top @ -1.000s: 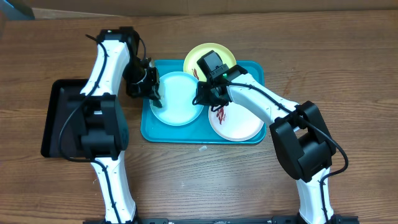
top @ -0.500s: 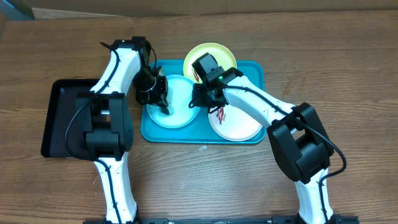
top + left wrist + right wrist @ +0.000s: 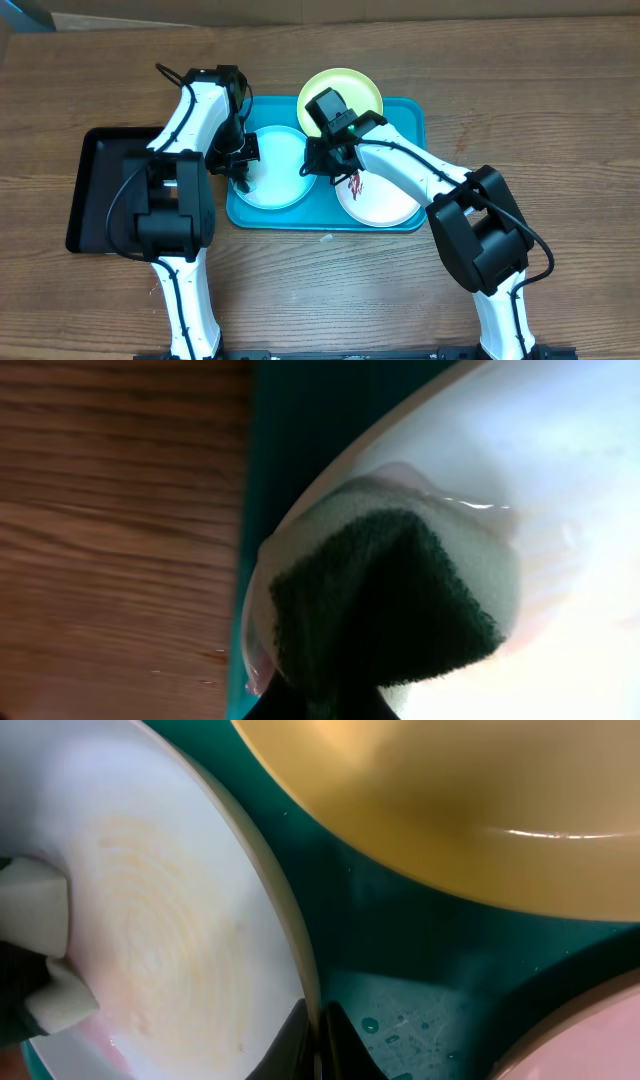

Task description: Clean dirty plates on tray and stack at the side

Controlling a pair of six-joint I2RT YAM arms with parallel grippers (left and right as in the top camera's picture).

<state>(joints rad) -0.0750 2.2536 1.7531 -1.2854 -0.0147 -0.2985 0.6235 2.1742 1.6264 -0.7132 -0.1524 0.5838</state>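
Overhead view: the turquoise tray [image 3: 410, 115] sits in the middle of the wooden counter [image 3: 560, 100], and all three plates are in it. The pale blue plate [image 3: 280, 165] lies in the left part of the tray. The white plate [image 3: 385, 208], with a dark-red smear [image 3: 355, 182], lies in the lower right part. The yellow-green plate [image 3: 355, 82] is at the upper edge and reaches partly over the rim. A black tray [image 3: 100, 190] stands at the left of the frame.

The left tool [image 3: 243, 175] is closed on a sponge [image 3: 400, 590] with a dark green side, and the sponge presses on the left rim of the pale blue plate. The right tool [image 3: 320, 1040] is closed too, and pinches the right rim of the same plate between its fingertips. Small water drops [image 3: 400, 1020] lie on the tray floor between the plates.
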